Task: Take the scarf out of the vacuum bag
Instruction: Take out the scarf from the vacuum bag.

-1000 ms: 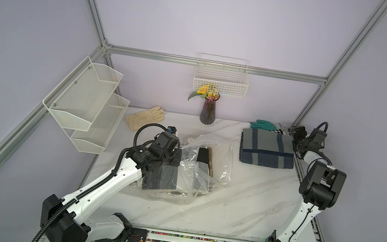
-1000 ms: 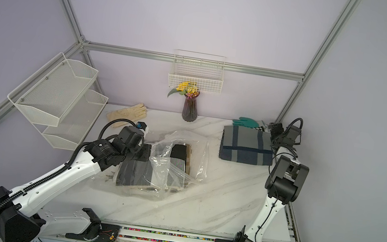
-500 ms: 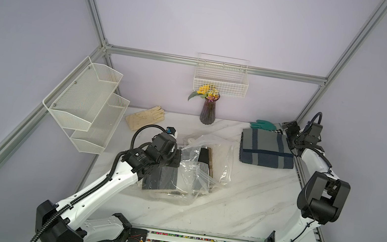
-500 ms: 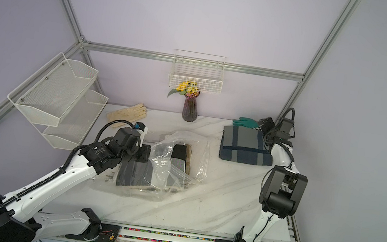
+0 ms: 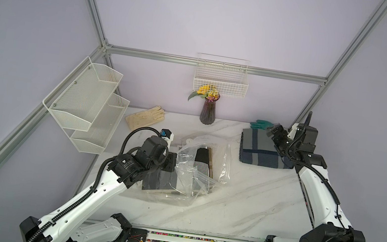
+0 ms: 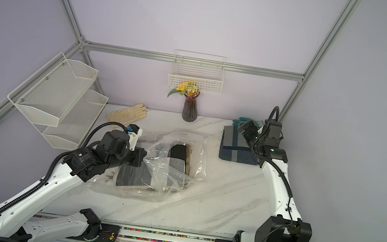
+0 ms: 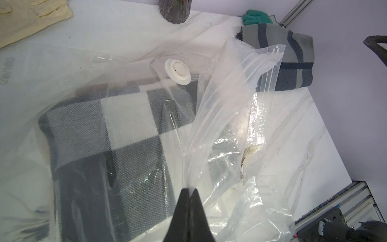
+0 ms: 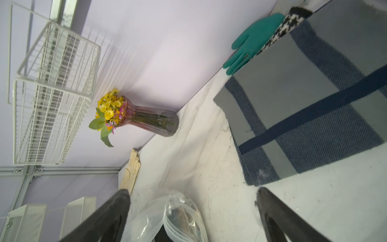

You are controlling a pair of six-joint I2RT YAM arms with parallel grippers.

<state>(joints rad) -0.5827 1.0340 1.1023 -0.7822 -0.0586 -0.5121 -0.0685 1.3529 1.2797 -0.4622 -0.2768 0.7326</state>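
Observation:
The vacuum bag (image 5: 224,157) (image 6: 199,153) lies crumpled mid-table, its white valve cap (image 7: 178,71) facing up. Inside it rests a folded scarf (image 5: 203,163) (image 6: 177,159) (image 7: 125,134), checked black, grey and white. My left gripper (image 7: 189,189) is shut on a pinch of the bag's plastic at its left side, above that scarf. A second folded cloth, grey with navy stripes (image 5: 258,149) (image 6: 234,146) (image 8: 303,104), lies outside the bag at the back right. My right gripper (image 5: 272,134) (image 6: 247,129) (image 8: 192,191) hangs open over its far corner, holding nothing.
A purple vase of yellow flowers (image 5: 207,110) stands at the back wall under a white wire basket (image 5: 220,84). A cream glove (image 5: 144,119) lies back left, a green glove (image 5: 261,124) back right. White mesh shelves (image 5: 84,110) jut from the left wall.
My right gripper has swung leftward over the striped cloth while its elbow dropped toward the table's front. The left arm keeps its pinch on the bag and has barely shifted.

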